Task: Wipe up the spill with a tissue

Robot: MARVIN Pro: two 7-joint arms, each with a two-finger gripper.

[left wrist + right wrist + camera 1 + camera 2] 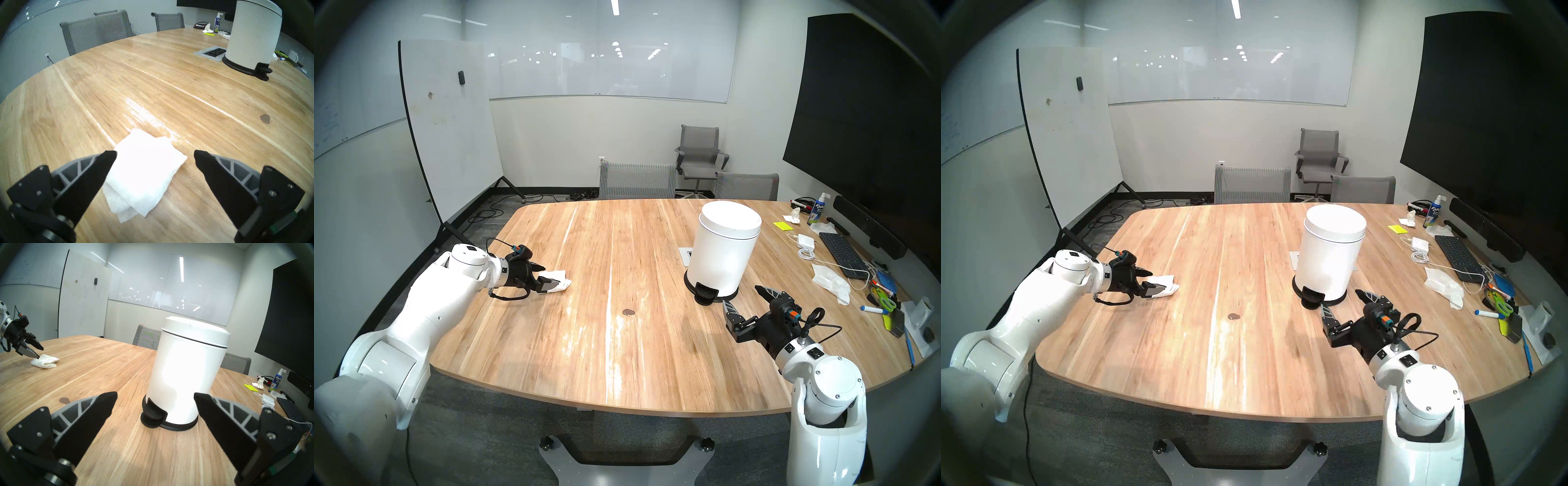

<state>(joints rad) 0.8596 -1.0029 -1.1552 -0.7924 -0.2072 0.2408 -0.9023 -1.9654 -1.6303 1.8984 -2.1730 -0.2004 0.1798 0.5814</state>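
A folded white tissue (561, 279) lies flat on the wooden table (619, 356) at the left. My left gripper (551, 275) is open and low over its near end, one fingertip at the tissue's edge; the left wrist view shows the tissue (144, 173) between the two spread fingers. The spill (628, 312) is a small dark brown blot near the table's middle, to the right of the tissue and apart from it; it also shows in the left wrist view (265, 118). My right gripper (740, 295) is open and empty, just in front of the bin's pedal.
A white pedal bin (721, 251) with a black base stands right of centre, lid shut. A grey power panel (210, 52) lies beside it. A keyboard (841, 251), charger, crumpled tissues (831, 281), spray bottle (818, 212), markers and scissors crowd the right edge. Grey chairs (636, 181) stand at the far side.
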